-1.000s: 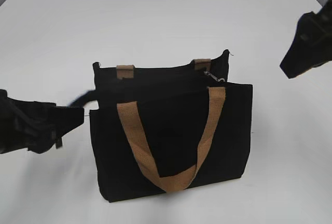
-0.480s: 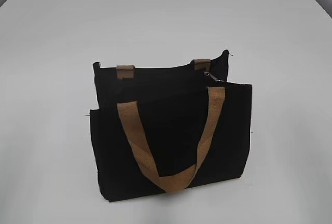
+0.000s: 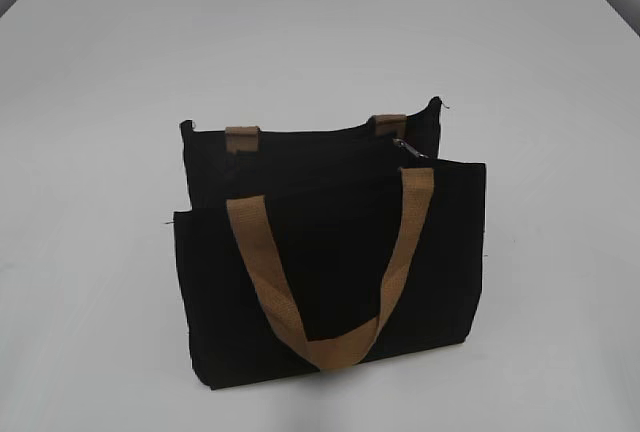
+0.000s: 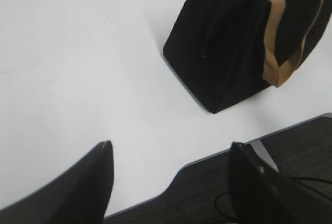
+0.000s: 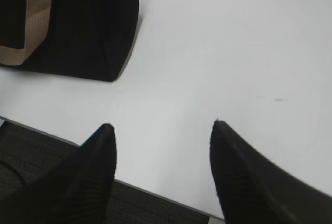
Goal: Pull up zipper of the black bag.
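One black bag (image 3: 330,262) stands upright on the white bench (image 3: 320,32), roughly mid-frame in the exterior view. Zipper (image 3: 300,147) runs along its top rim, silvery pull tab (image 3: 409,147) sits at the right end, beside the rear tan strap. Front tan handle (image 3: 325,272) hangs down in a loop over the front panel. Both arms are out of the exterior view. Left gripper (image 4: 171,154) hovers over the bench edge, fingers spread apart, nothing between them, bag well apart from it. Right gripper (image 5: 163,133) likewise spread wide and empty near the bench edge, bag corner at upper left of its view.
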`<control>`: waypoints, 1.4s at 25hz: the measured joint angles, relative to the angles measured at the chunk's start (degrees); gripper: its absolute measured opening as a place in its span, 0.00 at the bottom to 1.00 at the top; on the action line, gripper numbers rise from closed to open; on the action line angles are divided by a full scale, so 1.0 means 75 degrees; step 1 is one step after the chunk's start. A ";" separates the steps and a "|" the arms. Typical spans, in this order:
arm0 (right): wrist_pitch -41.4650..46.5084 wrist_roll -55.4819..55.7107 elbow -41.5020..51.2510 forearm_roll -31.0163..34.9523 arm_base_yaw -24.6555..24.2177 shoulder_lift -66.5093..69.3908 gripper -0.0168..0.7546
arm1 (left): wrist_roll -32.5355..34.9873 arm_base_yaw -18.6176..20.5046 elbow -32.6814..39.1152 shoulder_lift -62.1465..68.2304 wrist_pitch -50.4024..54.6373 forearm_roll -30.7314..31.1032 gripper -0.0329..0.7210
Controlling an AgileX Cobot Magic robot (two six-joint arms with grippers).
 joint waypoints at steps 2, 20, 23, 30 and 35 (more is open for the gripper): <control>-0.0029 0.0000 0.0015 -0.0015 0.0000 -0.0069 0.60 | 0.0000 0.0000 0.0053 0.0213 -0.0321 0.0050 0.73; -0.0085 0.0000 0.0025 -0.0015 0.0000 -0.0069 0.61 | 0.0039 0.0000 0.0304 0.0324 -0.1037 0.0098 0.73; -0.0085 0.0000 0.0025 -0.0015 -0.0027 -0.0069 0.61 | 0.0039 0.0009 0.0304 0.0324 -0.1037 0.0098 0.73; -0.0091 0.0000 0.0025 -0.0008 -0.1178 -0.0086 0.61 | 0.0039 0.1807 0.0304 0.0324 -0.1051 0.0098 0.73; -0.0091 0.0000 0.0025 -0.0008 -0.1641 -0.0119 0.61 | 0.0039 0.3894 0.0304 0.0286 -0.1064 0.0098 0.73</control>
